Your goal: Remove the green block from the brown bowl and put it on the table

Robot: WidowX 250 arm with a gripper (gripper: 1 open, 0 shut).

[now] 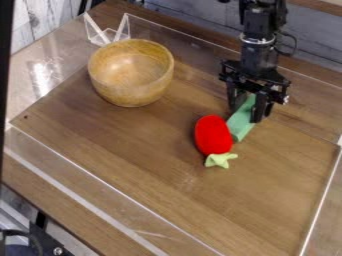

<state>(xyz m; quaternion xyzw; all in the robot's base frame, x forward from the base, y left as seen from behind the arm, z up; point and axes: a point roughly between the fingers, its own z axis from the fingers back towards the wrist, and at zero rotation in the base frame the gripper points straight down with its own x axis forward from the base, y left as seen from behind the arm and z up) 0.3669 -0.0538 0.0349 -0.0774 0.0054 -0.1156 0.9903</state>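
The green block (241,124) is a light-green bar slanting down from my gripper (254,106) toward the table (120,170). Its lower end sits close beside the red strawberry-like toy (211,133). The gripper's dark fingers (235,100) stand on either side of the block's upper end, shut on it. I cannot tell whether the lower end touches the table. The brown bowl (131,72) stands at the back left, upright, with nothing visible inside, well away from the gripper.
A clear plastic raised border (80,150) runs around the table's edges. The red toy with its small green stem lies just left of and below the block. A clear plastic corner piece (104,30) stands behind the bowl.
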